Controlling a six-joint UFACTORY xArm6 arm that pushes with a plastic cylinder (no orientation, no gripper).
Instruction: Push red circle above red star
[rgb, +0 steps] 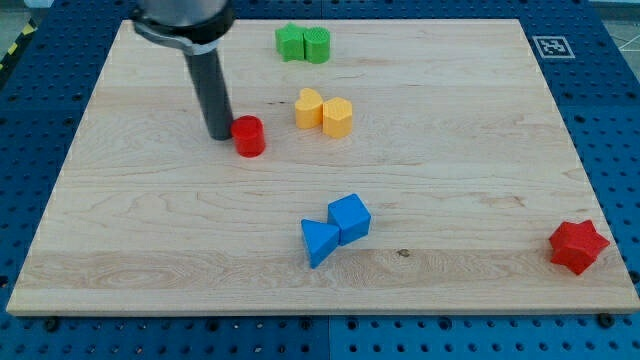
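The red circle (248, 135) sits on the wooden board in the upper left part of the view. My tip (219, 135) rests on the board just to the circle's left, touching or almost touching it. The red star (578, 246) lies far away at the board's lower right corner. The rod rises from the tip to the arm at the view's top left.
A green star (291, 43) and a green circle (317, 45) touch near the top edge. A yellow heart (309, 107) and a yellow hexagon (337, 117) sit right of the red circle. A blue triangle (318, 242) and a blue cube (349, 218) lie at bottom middle.
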